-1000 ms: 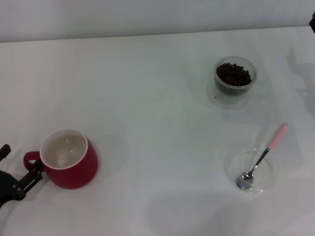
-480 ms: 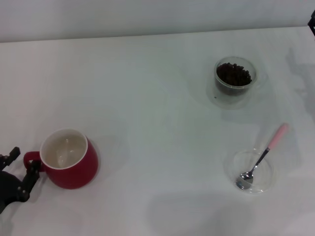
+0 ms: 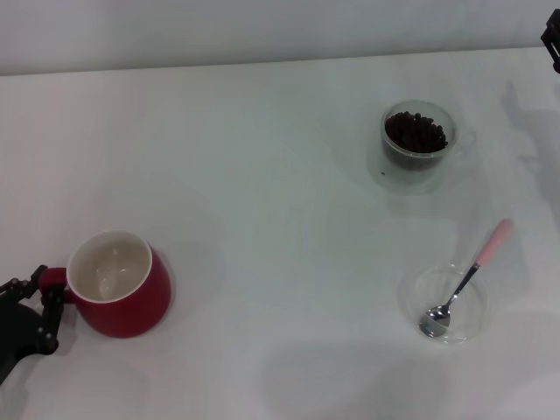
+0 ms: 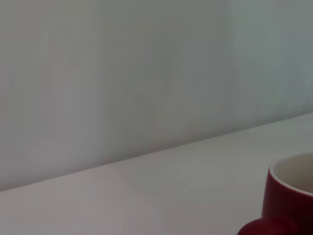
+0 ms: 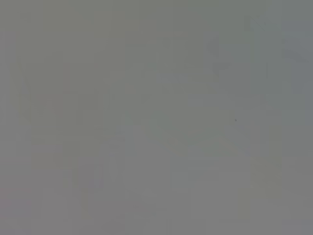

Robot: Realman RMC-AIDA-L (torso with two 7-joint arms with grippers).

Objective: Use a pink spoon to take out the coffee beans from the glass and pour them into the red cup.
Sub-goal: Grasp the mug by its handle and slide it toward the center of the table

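Observation:
The red cup stands at the front left, white inside and empty; it also shows in the left wrist view. My left gripper is at the cup's loop handle, with its fingers closed in on the handle from both sides. The glass with the coffee beans stands at the back right. The pink spoon lies with its metal bowl in a shallow clear dish at the front right, pink handle pointing back and right. Only a dark bit of my right gripper shows at the far right edge.
The white table runs to a pale wall at the back. The right wrist view shows only plain grey.
My left gripper's fingers have drawn together around the red cup's handle. The cup has shifted slightly to the left. The spoon, the dish and the glass have not moved.

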